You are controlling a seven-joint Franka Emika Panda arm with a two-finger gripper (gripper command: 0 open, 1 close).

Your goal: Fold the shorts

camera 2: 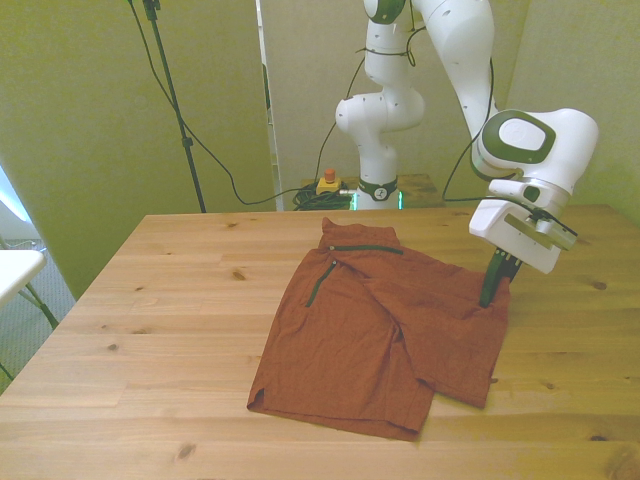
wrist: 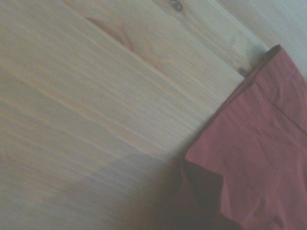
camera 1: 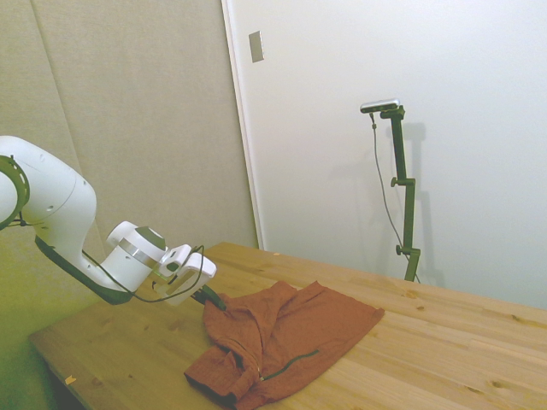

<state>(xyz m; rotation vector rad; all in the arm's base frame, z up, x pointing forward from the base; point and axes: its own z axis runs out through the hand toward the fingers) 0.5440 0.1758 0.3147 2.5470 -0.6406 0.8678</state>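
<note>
The rust-orange shorts (camera 2: 380, 330) lie spread and wrinkled on the wooden table (camera 2: 180, 300), with the dark zipper line toward the far edge. My gripper (camera 2: 490, 293) is down at the hem corner of the shorts on the front view's right, its dark fingers drawn together on the fabric edge. The side view has the gripper (camera 1: 214, 300) at the left corner of the shorts (camera 1: 286, 329). Up close, the wrist view catches a corner of the shorts (wrist: 254, 163) with a small fold, lying on bare wood (wrist: 96, 96).
Bare table surface surrounds the shorts on every side, widest toward the front view's left. A yellow box with a red button (camera 2: 327, 183) sits behind the table's far edge. A white object (camera 2: 15, 265) pokes in at the front view's left edge.
</note>
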